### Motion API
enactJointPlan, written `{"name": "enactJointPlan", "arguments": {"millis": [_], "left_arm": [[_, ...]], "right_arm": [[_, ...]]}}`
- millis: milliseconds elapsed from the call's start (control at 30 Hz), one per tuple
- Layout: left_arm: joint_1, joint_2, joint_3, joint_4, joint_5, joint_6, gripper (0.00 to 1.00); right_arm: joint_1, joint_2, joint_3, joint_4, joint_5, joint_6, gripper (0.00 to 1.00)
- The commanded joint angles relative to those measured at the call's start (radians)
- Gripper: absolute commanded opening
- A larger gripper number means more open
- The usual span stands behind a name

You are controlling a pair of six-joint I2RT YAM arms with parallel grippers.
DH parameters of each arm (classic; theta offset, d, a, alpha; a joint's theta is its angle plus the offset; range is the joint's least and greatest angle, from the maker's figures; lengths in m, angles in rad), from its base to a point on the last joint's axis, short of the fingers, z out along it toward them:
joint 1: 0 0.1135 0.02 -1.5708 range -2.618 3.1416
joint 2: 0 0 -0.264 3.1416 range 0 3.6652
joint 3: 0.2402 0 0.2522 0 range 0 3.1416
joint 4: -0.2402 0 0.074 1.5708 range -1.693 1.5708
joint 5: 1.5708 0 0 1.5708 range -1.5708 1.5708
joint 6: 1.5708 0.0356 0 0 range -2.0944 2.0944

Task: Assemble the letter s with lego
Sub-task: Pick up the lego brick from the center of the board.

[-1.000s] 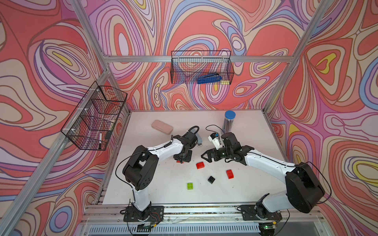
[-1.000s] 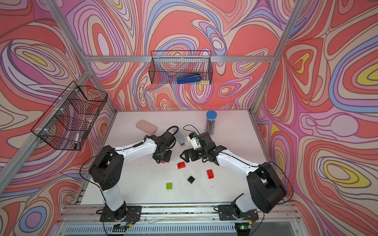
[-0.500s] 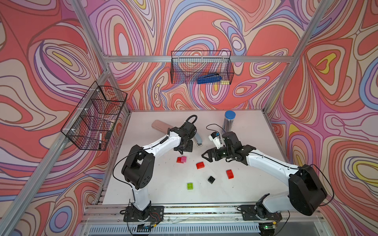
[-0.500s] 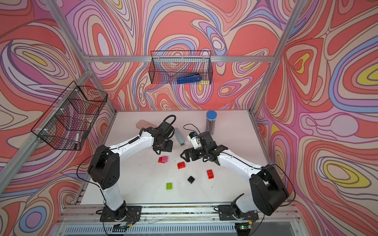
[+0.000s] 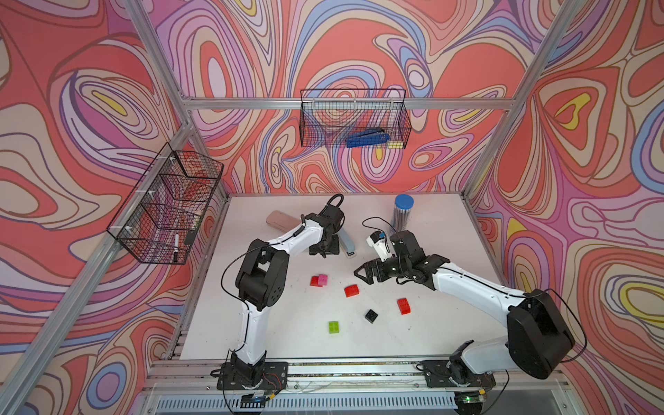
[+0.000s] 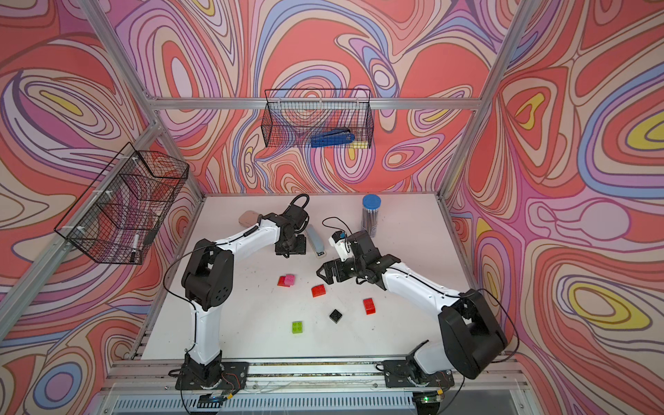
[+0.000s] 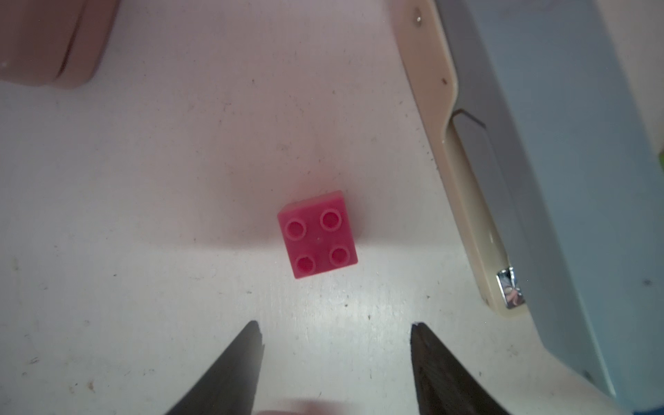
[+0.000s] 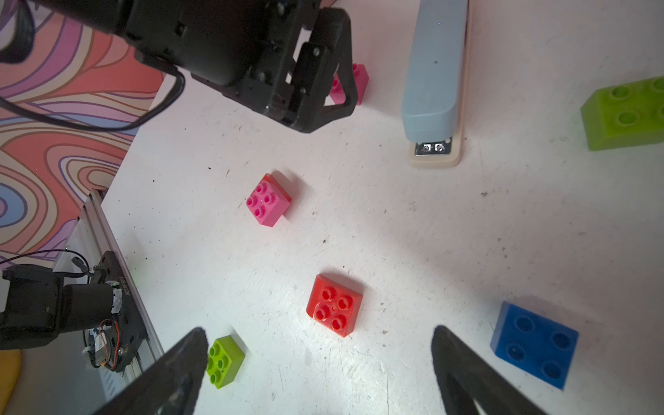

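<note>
Near pink brick (image 7: 318,235), stapler (image 7: 521,143), pink case (image 7: 43,39)

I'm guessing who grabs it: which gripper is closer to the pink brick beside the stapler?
Left. The left gripper hangs right by the pink brick; the right gripper is farther, by a red brick.

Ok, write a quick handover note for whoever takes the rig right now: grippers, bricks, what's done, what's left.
Left gripper: open, empty, by a loose pink brick beside the stapler.
Right gripper: open, empty.
Pink and red pair touching; scattered singles: red brick, second red brick, black brick, green brick, blue brick, larger green brick.
Done: only that pair, no S yet.
Left: gather and join the rest.
</note>
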Motion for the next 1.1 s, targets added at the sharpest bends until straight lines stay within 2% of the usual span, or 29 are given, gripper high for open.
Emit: {"name": "enactJointPlan", "arguments": {"millis": [0,633,1067], "left_arm": [[0.009,0.034,0.047,-0.002,-0.033,-0.042,0.65],[0.022,0.167,0.162,-0.031,-0.107,-0.048,0.51],[0.021,0.146,0.142,-0.032,-0.109,-0.031,0.32]], "right_arm": [[-0.009,-0.006,0.026,0.020,0.018,0.004,0.98],[-0.019,-0.001,0.026,0.022,0.013,0.003,0.98],[-0.023,0.007,0.027,0.021,0.008,0.004,0.98]]}}
